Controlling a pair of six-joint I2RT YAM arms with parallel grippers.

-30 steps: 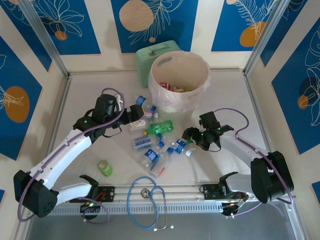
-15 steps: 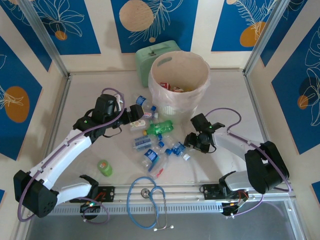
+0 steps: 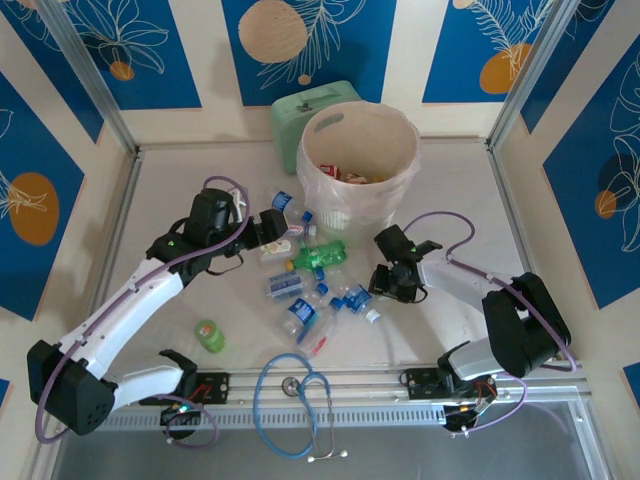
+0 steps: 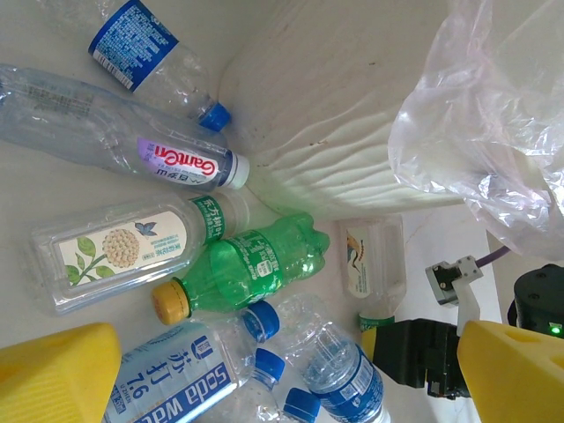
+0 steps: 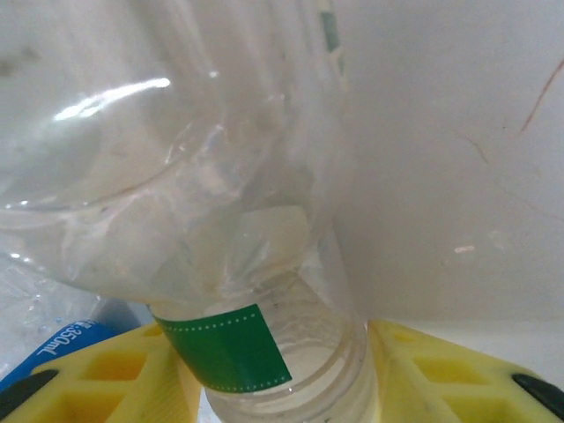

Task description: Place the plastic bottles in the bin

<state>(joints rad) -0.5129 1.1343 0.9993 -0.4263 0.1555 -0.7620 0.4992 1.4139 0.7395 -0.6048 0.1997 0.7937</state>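
Right gripper (image 3: 392, 283) sits low over the table (image 3: 470, 190), just in front of the large round pale pinkish-white bin (image 3: 412, 150), bag-lined, which stands at the middle of the table's far edge.

Jaws narrow. The yellow fingers (image 5: 97, 374) press either side of a clear plastic bottle with a white label and green band (image 5: 264, 264). It looks like a grip at the neck end.

The bottle lies on the table, its long axis running straight away from the gripper, base near the bin wall. The bin mouth is above and beyond, so I judge the lift must clear the rim.

Left gripper (image 3: 280, 232) hangs spread wide and holds nothing. It is over the heap of clear blue-capped bottles (image 3: 300, 290) towards the table's middle. A green plastic bottle with a yellow cap (image 4: 256, 264) lies beneath it.
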